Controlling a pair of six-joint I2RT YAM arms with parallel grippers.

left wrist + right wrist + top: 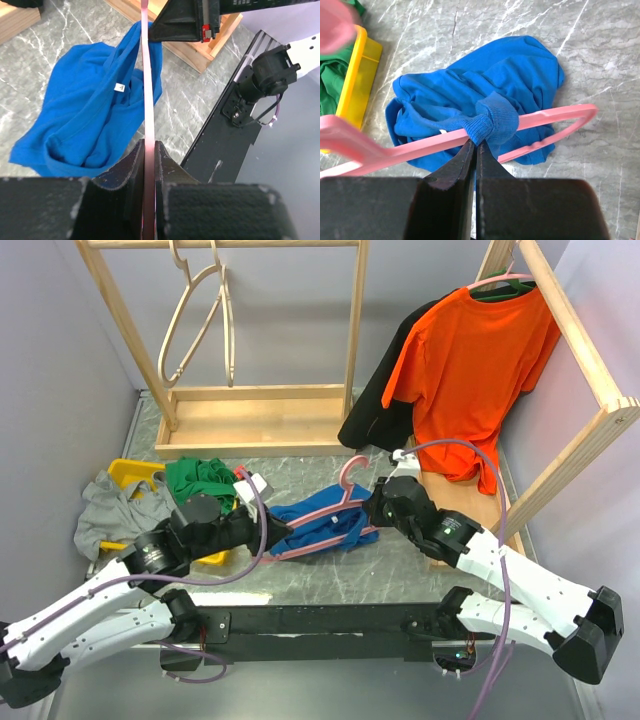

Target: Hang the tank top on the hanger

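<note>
Threading step: the left claw (148,150) is clenched on the hanger (145,70), and the right claw (475,146) pinches a strap of the tank top (510,75) over one arm. Next, probably, let go of that strap.

Top camera high behind near edge of grey marbled table (400,570), looking down, wrist cameras close above it, seemingly facing opposite ways, sharing royal-blue fabric tank top (85,115)

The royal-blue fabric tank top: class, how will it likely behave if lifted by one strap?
Probably floppy: the royal-blue fabric tank top lies crumpled in soft folds. Likely light, since its strap bunches over the thin pink plastic hanger without visibly bending it.
</note>
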